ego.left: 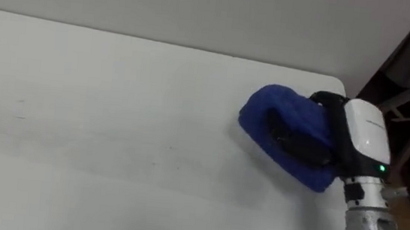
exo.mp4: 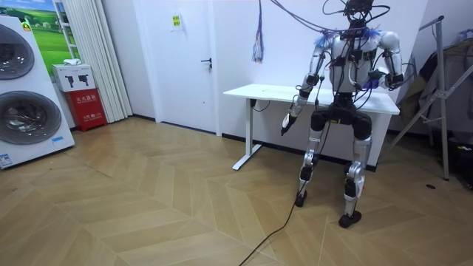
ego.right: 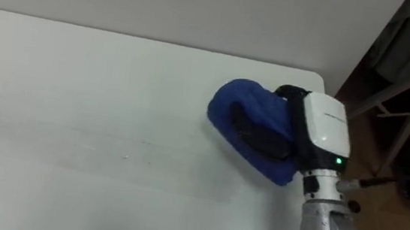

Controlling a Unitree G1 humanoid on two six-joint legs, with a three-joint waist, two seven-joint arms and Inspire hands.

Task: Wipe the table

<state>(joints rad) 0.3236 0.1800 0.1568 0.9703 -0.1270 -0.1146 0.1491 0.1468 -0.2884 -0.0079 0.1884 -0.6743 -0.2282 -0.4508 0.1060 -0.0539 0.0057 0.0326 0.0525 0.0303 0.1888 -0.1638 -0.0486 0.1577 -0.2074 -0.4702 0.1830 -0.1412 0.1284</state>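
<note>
The cloth (ego.left: 280,118) lay near the table's (ego.left: 114,121) far right corner, our right hand (ego.left: 298,144) curled into it. We judged flat pressure and overlapping leftward sweeps best. Our left hand (exo.mp4: 286,123) hung beside the table; its fingers we couldn't read.

Indoor test room fitted out like a home utility space. White worktop (exo.mp4: 270,91) on a lifting frame stands on a herringbone wood floor (exo.mp4: 148,199). Well off to the room view's left of it: stacked washing machines (exo.mp4: 22,111), a small red cabinet (exo.mp4: 87,108). White door (exo.mp4: 185,59) behind its left end; metal stand (exo.mp4: 442,89) at its right.
</note>
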